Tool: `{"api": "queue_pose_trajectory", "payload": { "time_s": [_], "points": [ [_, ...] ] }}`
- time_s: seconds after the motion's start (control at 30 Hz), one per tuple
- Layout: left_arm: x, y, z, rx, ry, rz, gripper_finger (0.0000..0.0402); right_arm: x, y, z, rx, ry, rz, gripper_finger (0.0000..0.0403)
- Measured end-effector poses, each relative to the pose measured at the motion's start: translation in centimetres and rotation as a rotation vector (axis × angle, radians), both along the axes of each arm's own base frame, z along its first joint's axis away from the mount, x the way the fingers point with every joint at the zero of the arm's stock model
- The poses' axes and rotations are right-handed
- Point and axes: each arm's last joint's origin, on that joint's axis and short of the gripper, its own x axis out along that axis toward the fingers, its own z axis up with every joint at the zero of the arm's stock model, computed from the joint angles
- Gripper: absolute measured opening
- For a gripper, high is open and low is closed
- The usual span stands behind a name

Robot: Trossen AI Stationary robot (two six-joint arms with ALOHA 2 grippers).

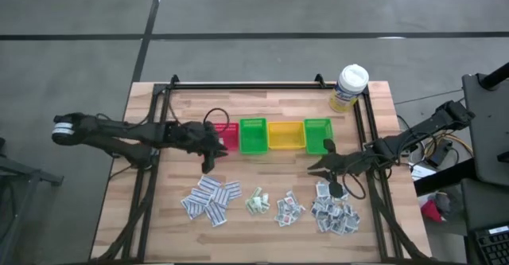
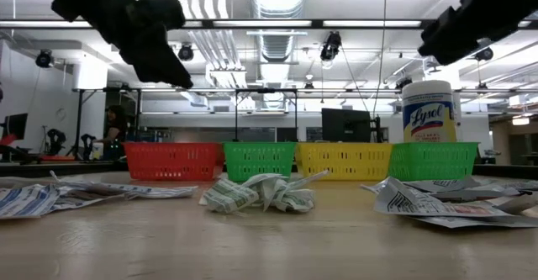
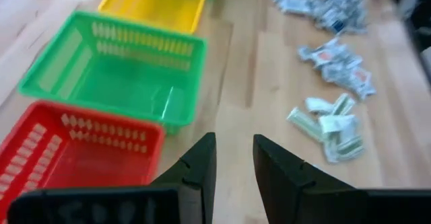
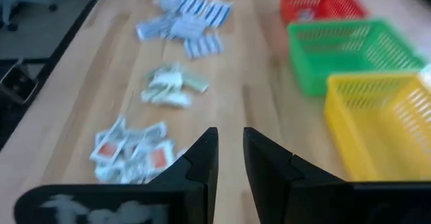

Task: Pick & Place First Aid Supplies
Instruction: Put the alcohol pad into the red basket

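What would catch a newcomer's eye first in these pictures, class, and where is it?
The row of four bright bins across the table's middle stands out first: red, green, yellow, green. Nearer the front edge lie four heaps of white packets, spread left to right. A white-capped bottle stands at the back right corner, and the left gripper and right gripper hang over the bare wood between bins and packets.

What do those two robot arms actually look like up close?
Both are dark, slim, jointed arms with black cables trailing along them. The left arm's end effector and the right arm's end effector each end in two flat, black, wedge-shaped fingers. A white label marks the left arm's far end.
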Motion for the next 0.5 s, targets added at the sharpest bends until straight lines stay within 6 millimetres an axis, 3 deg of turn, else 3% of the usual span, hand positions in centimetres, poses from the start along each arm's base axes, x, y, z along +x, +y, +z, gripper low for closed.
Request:
{"api": "queue_pose_trajectory", "payload": {
  "time_s": [0.23, 0.5],
  "points": [
    [-1.7, -0.7, -1.5, 0.002, -0.177, -0.032, 0.0092, -0.5, 0.0, -1.4, 0.115, 0.175, -0.044, 0.0056],
    [-4.0, -0.7, -3.5, -0.006, -0.244, -0.024, 0.0092, -0.9, -0.1, -2.3, 0.18, 0.311, -0.121, 0.0058]
  ]
}}
